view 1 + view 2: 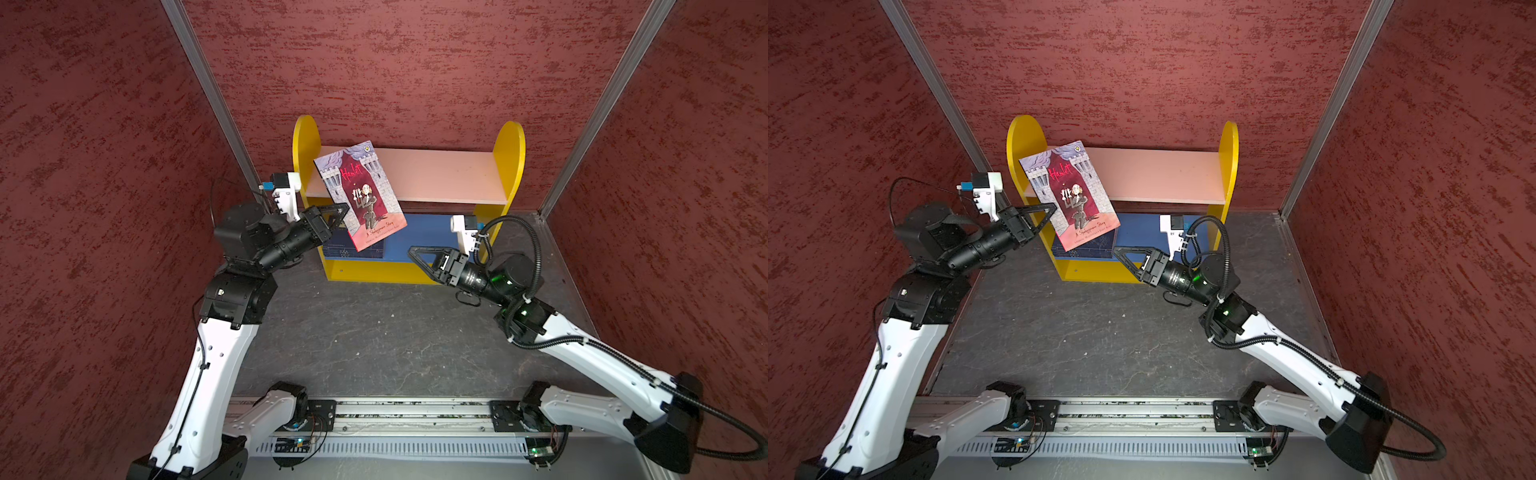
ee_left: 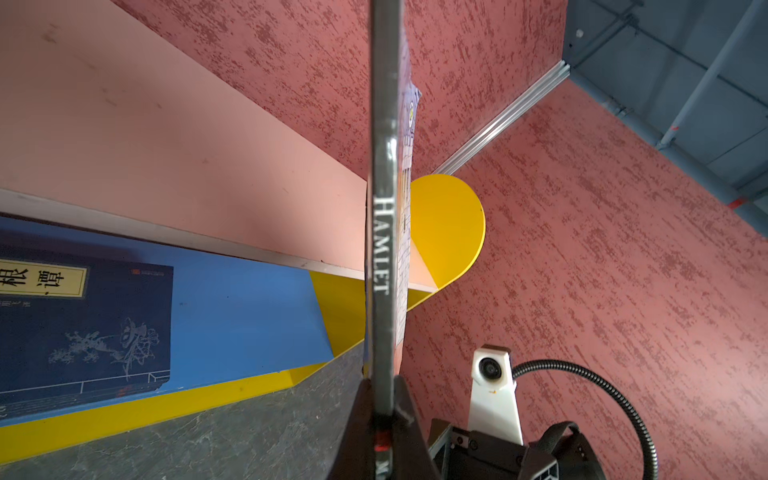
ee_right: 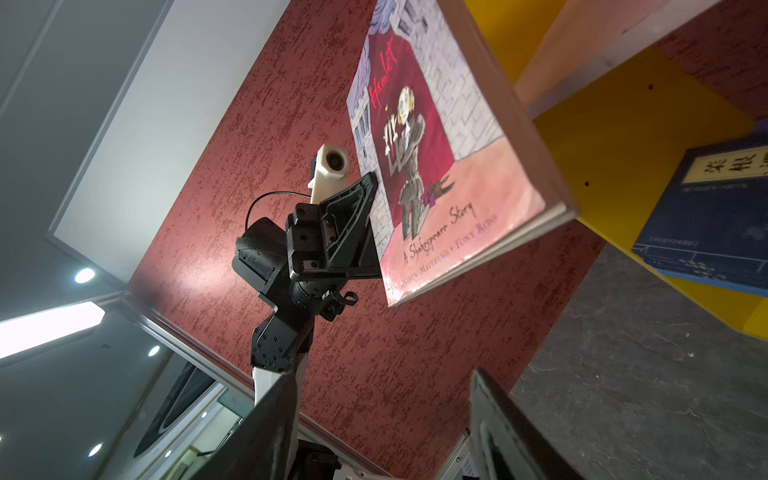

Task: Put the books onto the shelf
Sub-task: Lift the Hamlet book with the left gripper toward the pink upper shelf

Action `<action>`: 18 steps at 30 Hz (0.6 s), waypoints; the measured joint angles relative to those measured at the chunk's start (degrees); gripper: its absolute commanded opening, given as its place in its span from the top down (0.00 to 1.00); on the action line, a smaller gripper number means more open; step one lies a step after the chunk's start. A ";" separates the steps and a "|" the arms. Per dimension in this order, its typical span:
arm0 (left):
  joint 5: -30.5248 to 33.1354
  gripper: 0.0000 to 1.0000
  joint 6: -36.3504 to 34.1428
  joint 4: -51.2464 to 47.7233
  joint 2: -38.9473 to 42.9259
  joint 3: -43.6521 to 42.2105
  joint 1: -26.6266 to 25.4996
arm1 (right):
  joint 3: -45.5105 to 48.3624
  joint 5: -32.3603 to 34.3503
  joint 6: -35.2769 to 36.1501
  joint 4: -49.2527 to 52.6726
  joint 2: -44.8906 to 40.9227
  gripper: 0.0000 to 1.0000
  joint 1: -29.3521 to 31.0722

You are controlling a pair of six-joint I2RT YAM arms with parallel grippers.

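Right wrist view, closest in: the right end effector (image 3: pixel 384 374) has its fingers (image 3: pixel 274 424) spread wide with nothing between them, above the dark grey surface (image 1: pixel 374 332) just in front of the shelf. Beyond it, the left end effector (image 1: pixel 345 210) is clamped on the spine edge of the pink-and-red Hamlet book (image 1: pixel 361 195), holding it tilted in the air before the shelf's left end. Farther back, the shelf (image 1: pixel 509 166) stands against the back wall. Navy books (image 2: pixel 83 324) lie stacked flat on its blue lower board (image 2: pixel 249 316).
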State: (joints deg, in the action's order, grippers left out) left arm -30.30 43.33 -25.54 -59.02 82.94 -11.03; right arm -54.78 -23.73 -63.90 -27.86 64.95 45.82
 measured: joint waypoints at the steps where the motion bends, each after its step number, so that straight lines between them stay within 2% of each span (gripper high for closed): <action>1: -0.07 1.00 1.20 0.33 -0.17 -0.02 0.26 | 0.00 0.13 -0.20 -1.22 0.83 0.32 0.33; 9: -1.11 1.00 8.31 2.95 -0.92 -1.27 1.57 | -1.57 1.36 -2.64 -11.87 8.94 0.32 1.25; 18: -2.95 1.00 13.75 5.73 -0.57 -4.55 2.14 | -6.95 2.93 -4.81 -18.62 16.59 0.32 1.33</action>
State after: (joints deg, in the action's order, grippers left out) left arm -33.26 57.08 -19.81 -59.59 78.39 -8.88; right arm -61.73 -20.80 -68.71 -46.48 81.54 47.16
